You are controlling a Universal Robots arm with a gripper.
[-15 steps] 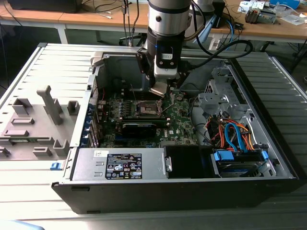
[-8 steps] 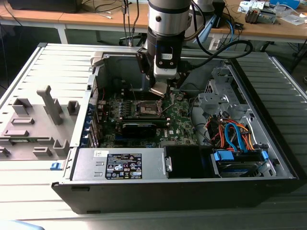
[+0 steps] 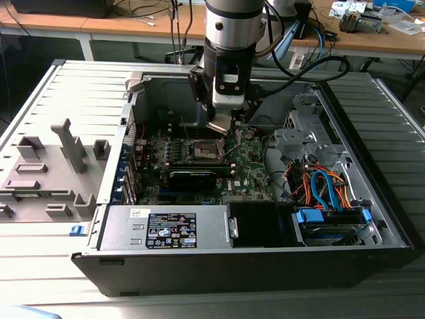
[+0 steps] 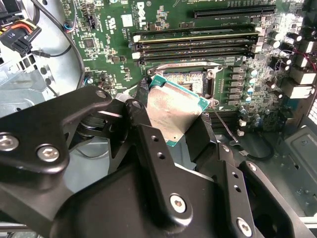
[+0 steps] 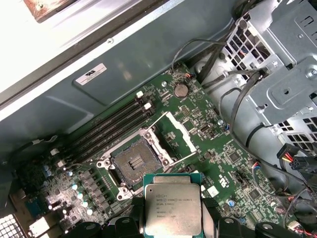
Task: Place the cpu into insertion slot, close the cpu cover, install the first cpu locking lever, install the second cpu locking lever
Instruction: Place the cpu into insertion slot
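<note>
My gripper (image 3: pixel 221 127) is shut on the cpu (image 3: pixel 219 125), a small square chip with a silvery top and green edge. It hangs tilted a little above the green board (image 3: pixel 249 166), over the far right corner of the insertion slot (image 3: pixel 204 151). In the first wrist view the cpu (image 5: pixel 172 208) is apart from the open insertion slot (image 5: pixel 132 163), whose dark centre is bare. The cpu cover (image 5: pixel 174 133) stands swung open beside it. In the second wrist view the black fingers (image 4: pixel 143 124) clamp the cpu (image 4: pixel 173 111) before the insertion slot (image 4: pixel 190 79). A thin locking lever (image 4: pixel 225 126) sticks out loose.
Memory sticks (image 4: pixel 198 42) lie along one side of the socket. In the open computer case a power supply (image 3: pixel 166 229) sits at the front and a drive cage with coloured cables (image 3: pixel 325 186) on the exterior view's right. A grey fixture (image 3: pixel 46 166) stands outside on the left.
</note>
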